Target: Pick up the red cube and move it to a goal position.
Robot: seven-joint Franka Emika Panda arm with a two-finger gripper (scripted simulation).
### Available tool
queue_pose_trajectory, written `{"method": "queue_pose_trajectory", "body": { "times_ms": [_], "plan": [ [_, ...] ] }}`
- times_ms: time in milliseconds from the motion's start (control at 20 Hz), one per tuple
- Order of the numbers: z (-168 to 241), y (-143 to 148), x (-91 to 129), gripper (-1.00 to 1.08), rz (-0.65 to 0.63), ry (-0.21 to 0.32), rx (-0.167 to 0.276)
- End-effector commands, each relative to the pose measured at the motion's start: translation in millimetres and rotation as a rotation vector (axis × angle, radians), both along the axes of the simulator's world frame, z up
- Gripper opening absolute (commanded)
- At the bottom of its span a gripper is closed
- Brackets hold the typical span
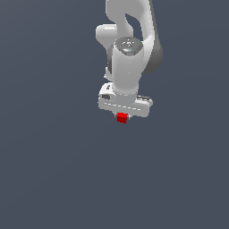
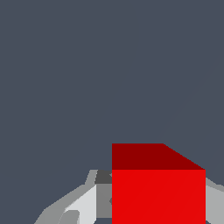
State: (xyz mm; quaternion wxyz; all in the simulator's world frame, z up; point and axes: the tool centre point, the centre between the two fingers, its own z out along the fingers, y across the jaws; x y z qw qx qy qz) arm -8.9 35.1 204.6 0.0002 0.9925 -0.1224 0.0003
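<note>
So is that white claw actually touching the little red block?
Touching. In the wrist view, the red cube sits between the gripper fingers, no gap showing.

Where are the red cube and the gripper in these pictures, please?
cube (image 1: 122, 118), exterior view, on its red face showing below the gripper.
cube (image 2: 158, 197), wrist view, on its bright front face.
gripper (image 1: 123, 117), exterior view, midway between the fingertips, which the cube hides.
</note>
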Motion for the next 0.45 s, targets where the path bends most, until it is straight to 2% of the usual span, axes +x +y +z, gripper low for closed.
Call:
{"method": "queue_pose_trajectory", "body": {
  "times_ms": [0, 400],
  "plan": [
    [12, 8, -5, -1.0, -0.001, 0.0, -0.001],
    [27, 19, -8, -1.0, -0.001, 0.001, 0.0]
  ]
}}
